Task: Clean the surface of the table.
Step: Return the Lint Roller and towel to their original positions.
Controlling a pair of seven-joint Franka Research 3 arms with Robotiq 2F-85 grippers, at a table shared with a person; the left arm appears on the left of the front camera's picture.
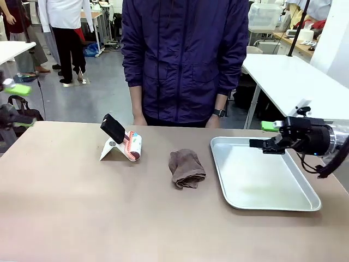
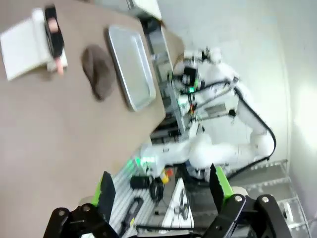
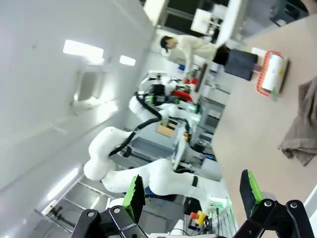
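Front view is showing the taupe-brown counter (image 1: 82, 207) spanning the whole lower part of the scene, with a person in a dark purple jacket (image 1: 185, 54) standing at its far edge. A crumpled brown cloth (image 1: 186, 168) is lying near the middle of the counter and is serving as the landmark. Just to the right of the cloth, a shallow metal tray (image 1: 305, 206) is resting flat on the counter, apart from the cloth. To the left of the cloth, a white folded stand (image 1: 110, 148) is propping up a black-headed brush (image 1: 113, 128), and a pink-and-white roller (image 1: 134, 146) is lying against the stand on the side facing the cloth. The right gripper (image 1: 271, 135) is hovering well right of the cloth, over the far right rim of the tray, with its jaws standing wide and holding nothing. The left gripper (image 1: 15, 102) is hanging well left of the cloth, beyond the counter's left edge; the left wrist view is showing its green-padded fingers (image 2: 106, 194) spread wide and empty, with the cloth, tray and stand lying far ahead.
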